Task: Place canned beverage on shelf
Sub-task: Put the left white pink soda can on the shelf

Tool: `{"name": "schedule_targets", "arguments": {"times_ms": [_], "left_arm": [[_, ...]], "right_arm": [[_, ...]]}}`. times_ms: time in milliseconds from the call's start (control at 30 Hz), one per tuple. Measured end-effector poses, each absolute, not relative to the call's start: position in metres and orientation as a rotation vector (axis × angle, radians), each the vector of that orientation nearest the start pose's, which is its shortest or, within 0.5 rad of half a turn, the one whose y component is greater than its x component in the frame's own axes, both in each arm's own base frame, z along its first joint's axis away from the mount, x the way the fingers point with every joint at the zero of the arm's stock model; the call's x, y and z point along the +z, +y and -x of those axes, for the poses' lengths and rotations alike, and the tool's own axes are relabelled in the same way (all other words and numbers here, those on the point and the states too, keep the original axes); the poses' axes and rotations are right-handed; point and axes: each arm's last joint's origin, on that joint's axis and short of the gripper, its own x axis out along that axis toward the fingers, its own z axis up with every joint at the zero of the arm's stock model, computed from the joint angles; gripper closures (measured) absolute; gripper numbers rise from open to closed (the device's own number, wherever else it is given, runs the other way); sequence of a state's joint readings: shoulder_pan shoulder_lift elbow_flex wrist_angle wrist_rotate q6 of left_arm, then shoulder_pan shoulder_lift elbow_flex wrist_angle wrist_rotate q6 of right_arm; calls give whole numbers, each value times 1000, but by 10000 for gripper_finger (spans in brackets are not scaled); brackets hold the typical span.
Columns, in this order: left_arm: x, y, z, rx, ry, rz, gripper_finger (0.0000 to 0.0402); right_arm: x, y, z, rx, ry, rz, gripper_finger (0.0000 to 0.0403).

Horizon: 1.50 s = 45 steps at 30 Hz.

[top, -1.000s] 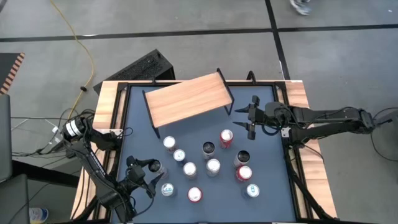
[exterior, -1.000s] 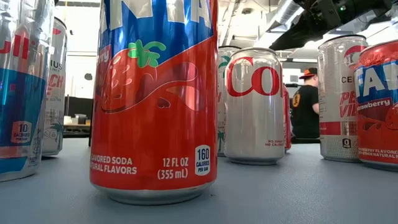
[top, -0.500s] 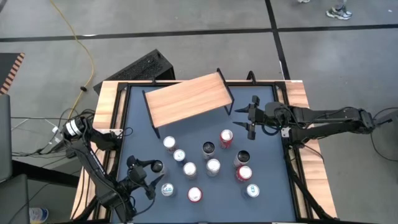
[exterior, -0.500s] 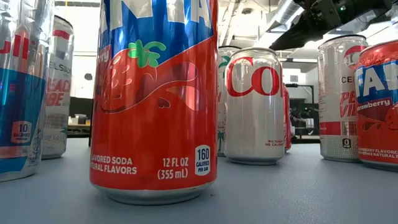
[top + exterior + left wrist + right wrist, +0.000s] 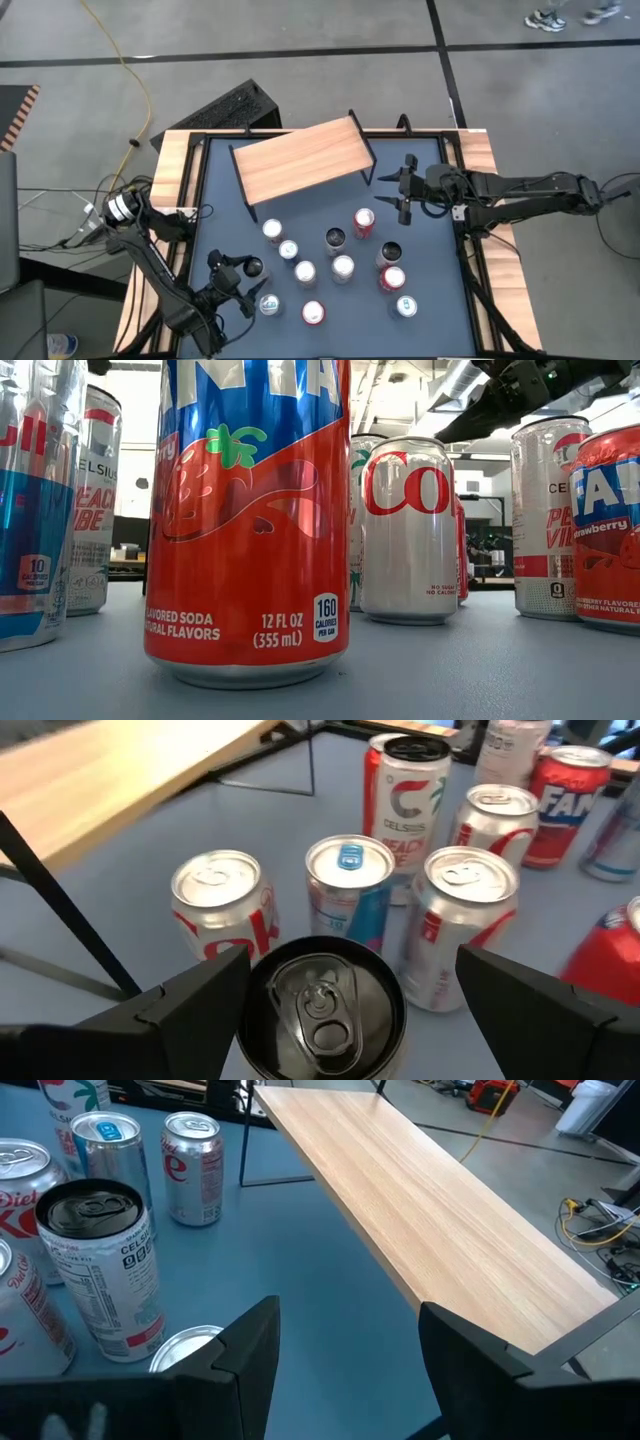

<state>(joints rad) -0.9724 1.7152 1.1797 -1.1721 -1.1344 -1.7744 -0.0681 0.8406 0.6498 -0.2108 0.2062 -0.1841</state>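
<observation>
Left gripper [image 5: 238, 283] has crept slightly toward the black-topped can [image 5: 320, 1010]; fingers spread, straddling it, not yet pinching. Right gripper [image 5: 405, 188] unmoved, spread, empty, beside the shelf [image 5: 300, 158]. Shelf bare; grasp looks imminent.

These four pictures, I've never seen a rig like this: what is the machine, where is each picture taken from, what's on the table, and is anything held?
Two dark robot arms work at a table. One picture looks straight down, one looks level across the tabletop, and one comes from each wrist. On the table stand about a dozen drink cans and the wooden shelf, which has nothing on it. The left gripper is open with its fingers either side of a black-topped can, not yet closed on it. The right gripper waits open beside the shelf, holding nothing.
</observation>
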Motion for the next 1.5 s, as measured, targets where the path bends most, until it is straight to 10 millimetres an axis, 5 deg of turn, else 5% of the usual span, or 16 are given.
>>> {"name": "schedule_targets", "arguments": {"times_ms": [267, 1000, 1500], "left_arm": [[206, -224, -185, 684, 399, 195, 58], [237, -225, -186, 724, 488, 138, 58], [207, -220, -179, 755, 447, 194, 58]], "right_arm": [[275, -18, -184, -233, 426, 207, 176], [254, -20, -207, -220, 531, 219, 176], [263, -20, -199, -228, 474, 212, 176]]}}
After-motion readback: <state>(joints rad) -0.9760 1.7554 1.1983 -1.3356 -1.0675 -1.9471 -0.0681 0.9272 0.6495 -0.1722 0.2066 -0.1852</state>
